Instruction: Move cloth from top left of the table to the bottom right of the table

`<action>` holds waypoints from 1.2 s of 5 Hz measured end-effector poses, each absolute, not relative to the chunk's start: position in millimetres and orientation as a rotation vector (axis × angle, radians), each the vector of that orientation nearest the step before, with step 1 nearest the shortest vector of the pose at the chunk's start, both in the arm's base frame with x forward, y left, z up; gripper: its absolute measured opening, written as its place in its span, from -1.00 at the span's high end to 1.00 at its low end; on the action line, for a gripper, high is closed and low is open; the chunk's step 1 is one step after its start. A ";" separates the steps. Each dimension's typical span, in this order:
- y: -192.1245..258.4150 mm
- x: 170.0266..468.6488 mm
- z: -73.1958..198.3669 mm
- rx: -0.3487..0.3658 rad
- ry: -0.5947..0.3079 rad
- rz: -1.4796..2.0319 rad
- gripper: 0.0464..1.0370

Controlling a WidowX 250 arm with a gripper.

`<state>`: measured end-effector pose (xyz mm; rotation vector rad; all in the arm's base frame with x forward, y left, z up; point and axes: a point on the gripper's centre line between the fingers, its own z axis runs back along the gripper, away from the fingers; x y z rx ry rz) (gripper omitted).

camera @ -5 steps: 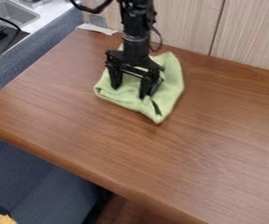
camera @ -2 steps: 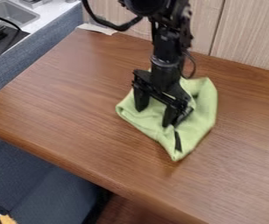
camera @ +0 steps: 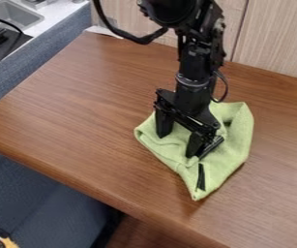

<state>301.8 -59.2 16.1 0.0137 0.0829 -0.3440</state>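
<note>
Over to the left from where I'm standing, there's a metal sink (camera: 13, 14) set in a pale counter, with blue-grey upholstery (camera: 37, 60) running alongside the wooden tabletop (camera: 66, 116). A whitish scrap (camera: 103, 31) lies by the tabletop's back left corner.

Further right, the light green cloth (camera: 236, 140) lies rumpled about midway between the tabletop's back edge and its front edge, one pointed corner aimed towards the front. The black gripper (camera: 176, 146) hangs down over its left part, tilted, with its jaws well open — green fabric shows in the gap between them. Both fingers touch the cloth; whether they have any fold caught, I can't tell. Just beside the right-hand finger, a narrow black strip (camera: 201, 178) lies on the cloth. Behind it all stands the pale wood-grain wall (camera: 276, 41).
</note>
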 end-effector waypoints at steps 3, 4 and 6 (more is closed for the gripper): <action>-59.7 302.9 50.8 0.010 0.034 -0.340 -0.93; -55.6 307.3 74.1 -0.009 -0.052 -0.321 -0.93; -40.8 303.1 87.7 -0.025 -0.087 -0.293 -0.93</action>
